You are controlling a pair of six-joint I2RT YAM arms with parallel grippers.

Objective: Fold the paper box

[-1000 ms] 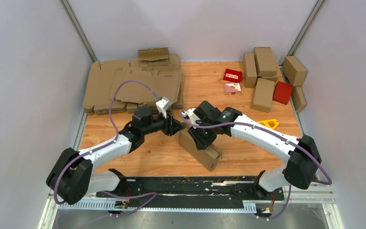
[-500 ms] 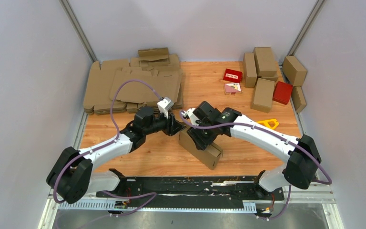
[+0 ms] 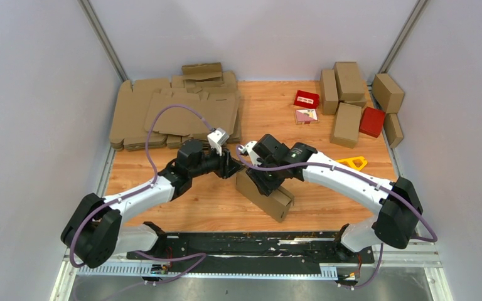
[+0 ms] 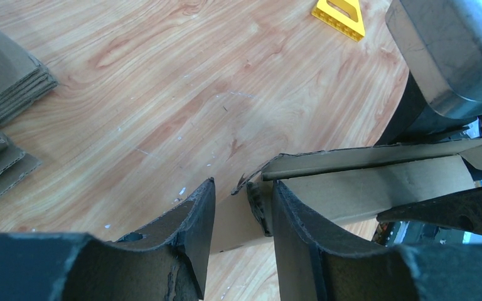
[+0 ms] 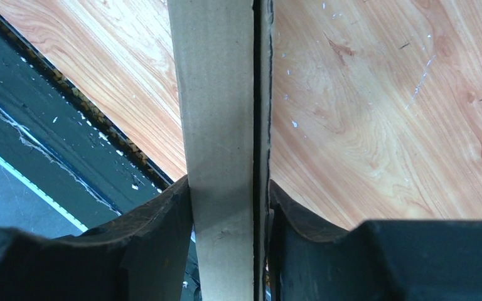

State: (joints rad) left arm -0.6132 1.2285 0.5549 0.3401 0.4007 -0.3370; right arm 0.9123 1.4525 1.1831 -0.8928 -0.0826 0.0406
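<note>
Nearest you, just past the black strip [image 3: 257, 241] along the near edge of the desk [image 3: 276, 113], the paper box [image 3: 275, 202] lies at a slant; its near corner sits close to that edge and its far end points up and left toward the middle of the desk. There is one such box in the arms' reach.

Your right fingers [image 3: 265, 180] come down over the box's middle; in the right wrist view they are closed onto it, one pad pressed flat on each long side, with a dark seam running along the cardboard close to one pad. Your left fingers [image 3: 232, 168] meet the box's far left end; in the left wrist view they stand a narrow gap apart with the end corner between them, one pad touching the torn-looking corner; you cannot tell from these views whether they are squeezing it.

Right of the box lies one yellow triangle [image 3: 353, 163], apart from it; bare wood spreads left of the box under the left arm and beyond both sets of fingers toward the back.

At the far left sits a pile of flat blanks [image 3: 176, 113], overlapped too much to count, reaching the desk's left and back edges; at the far right stand six brown boxes [image 3: 346, 124] and two red boxes [image 3: 371, 121], crowded against the right and back edges; one small pale box [image 3: 306, 116] lies just beside the nearer-centre red one; a lane of bare wood runs between the blanks and these boxes.
</note>
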